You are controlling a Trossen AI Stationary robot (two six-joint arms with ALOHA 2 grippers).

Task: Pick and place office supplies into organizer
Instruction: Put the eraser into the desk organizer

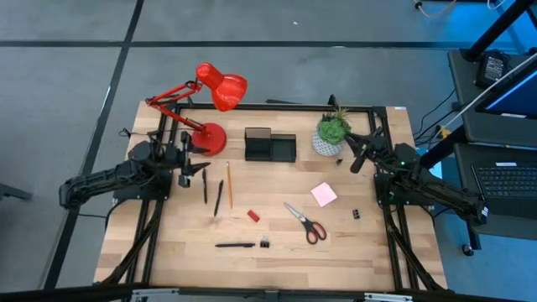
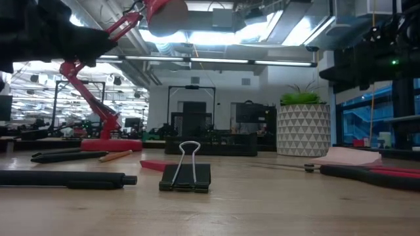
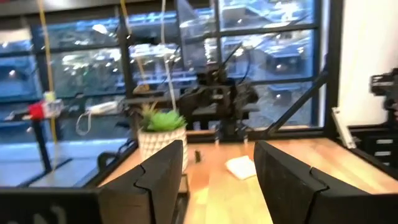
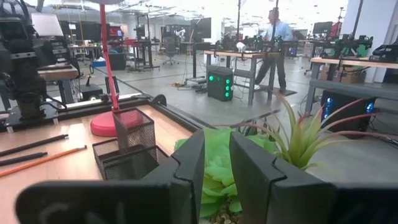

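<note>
The organizer [image 1: 270, 145] sits at the far edge of the bench [image 1: 277, 260], flanked by the lamp [image 1: 204, 109] on its left and the plant [image 1: 331, 132] on its right; bare wood lies open just near it.

Probably robotics lab: open hall, workbenches [image 4: 261, 59], exposed ceiling ducts [image 2: 216, 19], person [image 4: 277, 31].

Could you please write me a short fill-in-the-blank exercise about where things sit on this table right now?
1. The organizer stands between the red desk lamp and the potted ____.
2. The handles of the scissors are coloured ____.
3. The orange pencil lies on the side of the table nearer the ____ gripper.
4. The pink sticky-note pad lies on the table, ____ the organizer.

Missing words: plant; red; left; outside
</note>
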